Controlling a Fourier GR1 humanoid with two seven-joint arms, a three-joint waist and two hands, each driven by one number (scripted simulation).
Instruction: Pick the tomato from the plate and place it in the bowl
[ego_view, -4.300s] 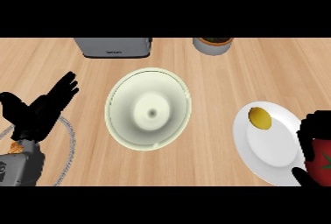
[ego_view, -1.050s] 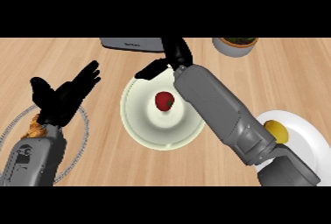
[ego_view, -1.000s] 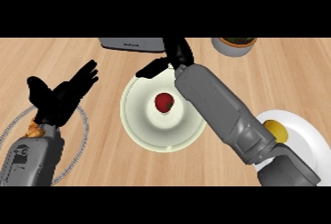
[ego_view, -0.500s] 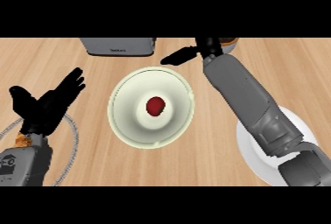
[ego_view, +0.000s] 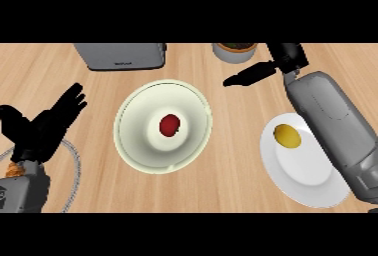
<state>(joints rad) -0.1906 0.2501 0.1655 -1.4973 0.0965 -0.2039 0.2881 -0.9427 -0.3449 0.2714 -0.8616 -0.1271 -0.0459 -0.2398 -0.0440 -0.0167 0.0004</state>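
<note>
1. Spanning the right side of the head view, the grey right forearm (ego_view: 332, 130) is the largest thing here and the main hazard. It lies over the right edge of the plate (ego_view: 306, 187), so a low sideways pull could, I judge, scrape the rim or nudge the yellow item (ego_view: 288, 136) beside it.
2. Sitting left of and nearer than the right hand (ego_view: 277, 64), the bowl (ego_view: 144, 150) already holds the tomato (ego_view: 170, 124) at its centre, so the placing looks done. The tomato touches neither hand; only a knock to the bowl's rim would unsettle it.
3. Resting at the view's left edge, the left hand (ego_view: 44, 127) has its fingers straight and spread, holding nothing. The bowl's rim is just to its right and a thin wire ring (ego_view: 74, 165) lies beside its forearm; it needs no move.
4. Standing well to the left of the right hand, a grey appliance (ego_view: 122, 55) is beyond any likely path.
5. Hovering with fingers extended and spread and nothing held, the right hand has a plant pot just to its left, the closest thing to it. A leftward drift could tip that pot.
6. Opening between the bowl and the plate, on the near side of the right hand, is a strip of bare counter (ego_view: 236, 165); lifting before drawing back seems safest.
</note>
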